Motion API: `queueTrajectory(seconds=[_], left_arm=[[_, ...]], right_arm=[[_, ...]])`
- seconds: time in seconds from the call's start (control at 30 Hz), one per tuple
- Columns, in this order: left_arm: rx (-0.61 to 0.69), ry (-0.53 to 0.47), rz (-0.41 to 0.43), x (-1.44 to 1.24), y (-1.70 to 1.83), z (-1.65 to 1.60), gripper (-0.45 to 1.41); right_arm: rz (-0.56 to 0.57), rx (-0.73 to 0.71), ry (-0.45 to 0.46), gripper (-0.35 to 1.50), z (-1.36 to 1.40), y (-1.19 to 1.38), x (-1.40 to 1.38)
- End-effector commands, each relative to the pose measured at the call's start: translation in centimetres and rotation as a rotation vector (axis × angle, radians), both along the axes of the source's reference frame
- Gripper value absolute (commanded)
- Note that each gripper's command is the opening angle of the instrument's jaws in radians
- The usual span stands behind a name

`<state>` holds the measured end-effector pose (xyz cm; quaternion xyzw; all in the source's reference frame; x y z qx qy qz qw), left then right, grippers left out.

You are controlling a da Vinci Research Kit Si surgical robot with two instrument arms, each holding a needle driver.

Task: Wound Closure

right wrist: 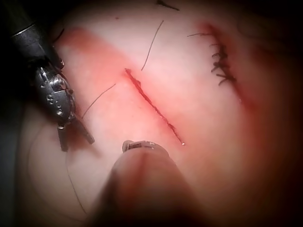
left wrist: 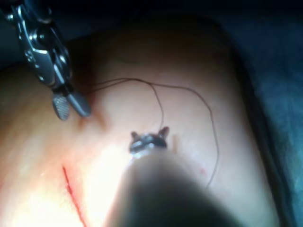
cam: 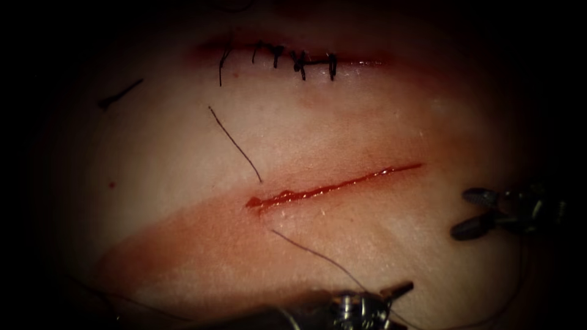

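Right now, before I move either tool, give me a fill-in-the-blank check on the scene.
The right end effector has its jaws ___ and holds nothing. In the endoscope view, the thread meets the open cut near its ___ end. The far cut is already closed with dark ___.
Missing words: open; left; stitches.

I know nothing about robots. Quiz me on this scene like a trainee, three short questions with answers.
1. True or false: the right tool has its fingers shut on the thread.
2. In the endoscope view, the stitched cut lies: A) above the open cut; B) below it; C) across it.
3. Fill in: the thread near the open cut's left end runs toward the ____ tool.

Key: 1. False, the fingers are spread and hold nothing. 2. A. 3. left.
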<state>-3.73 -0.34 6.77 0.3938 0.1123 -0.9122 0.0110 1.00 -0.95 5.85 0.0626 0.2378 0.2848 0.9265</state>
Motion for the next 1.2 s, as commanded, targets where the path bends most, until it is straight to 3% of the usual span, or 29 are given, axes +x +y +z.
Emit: queueTrajectory(seconds=[0.03, 0.43, 0.53, 0.6, 0.63, 0.7, 0.73, 0.87, 1.1, 1.2], left_arm=[[-0.002, 0.006, 0.01, -0.09, -0.07, 0.01, 0.59], [-0.07, 0.098, 0.041, -0.21, -0.07, 0.03, 0.47], [-0.067, 0.11, 0.05, -0.22, -0.09, 0.05, 0.37], [-0.076, 0.108, 0.059, -0.21, -0.11, 0.05, 0.02], [-0.076, 0.108, 0.059, -0.21, -0.11, 0.05, 0.02], [-0.093, 0.104, 0.078, -0.18, -0.13, 0.05, -0.42], [-0.093, 0.106, 0.08, -0.17, -0.14, 0.05, -0.45], [-0.112, 0.097, 0.111, -0.11, -0.12, 0.01, -0.45], [-0.156, 0.015, 0.03, 0.16, 0.17, -0.27, -0.45], [-0.168, -0.059, -0.031, 0.51, 0.33, -0.44, -0.45]], right_arm=[[-0.002, 0.004, 0.004, 1.48, 0.07, -0.06, 0.06], [-0.004, 0.0, 0.007, 1.48, 0.06, -0.06, 0.1], [-0.004, 0.001, 0.009, 1.48, 0.06, -0.07, 0.11], [-0.003, 0.001, 0.008, 1.48, 0.06, -0.07, 0.12], [-0.003, 0.001, 0.008, 1.48, 0.06, -0.07, 0.12], [-0.002, 0.001, 0.008, 1.48, 0.06, -0.07, 0.13], [-0.003, 0.002, 0.01, 1.48, 0.07, -0.07, 0.13], [-0.002, 0.003, 0.012, 1.48, 0.07, -0.07, 0.16], [-0.01, 0.011, 0.035, 1.48, 0.09, -0.07, 0.22], [-0.026, 0.002, 0.159, 1.38, 0.17, 0.0, 0.48]])
